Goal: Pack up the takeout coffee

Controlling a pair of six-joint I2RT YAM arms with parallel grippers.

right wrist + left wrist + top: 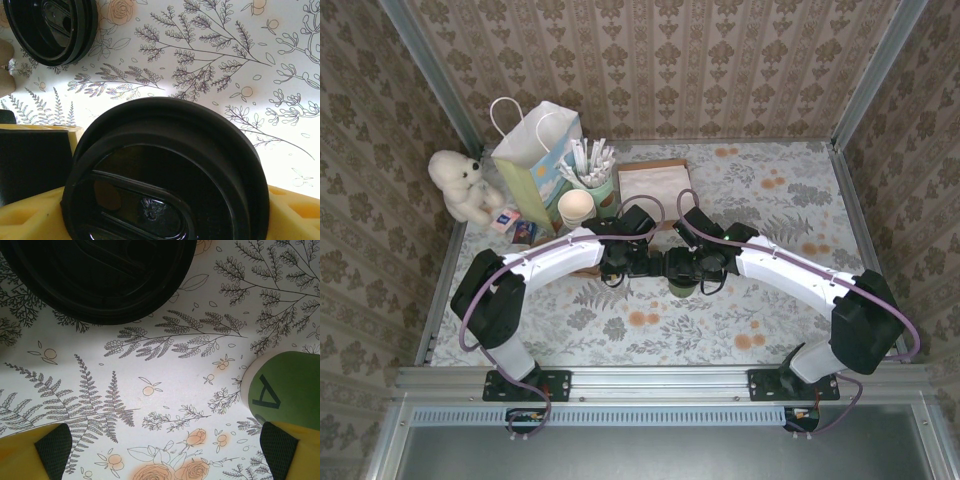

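Observation:
The takeout coffee [682,286] stands at the middle of the flowered table, a dark green cup under a black lid [165,170]. My right gripper [688,270] reaches it from the right. In the right wrist view the right gripper [165,200] has its yellow fingers [295,212] against both sides of the coffee, with the lid wedged between them. My left gripper [625,262] hangs just left of the cup. In the left wrist view the left gripper [160,452] is wide open over bare cloth, and the cup's green side [287,387] shows beside its right finger.
A second black lid [100,275] lies on the cloth just ahead of the left gripper, top left [50,27] in the right wrist view. At the back left stand a gift bag [535,155], a teddy bear [463,185], cream cups [576,208], a stick holder [592,170] and napkins [655,183].

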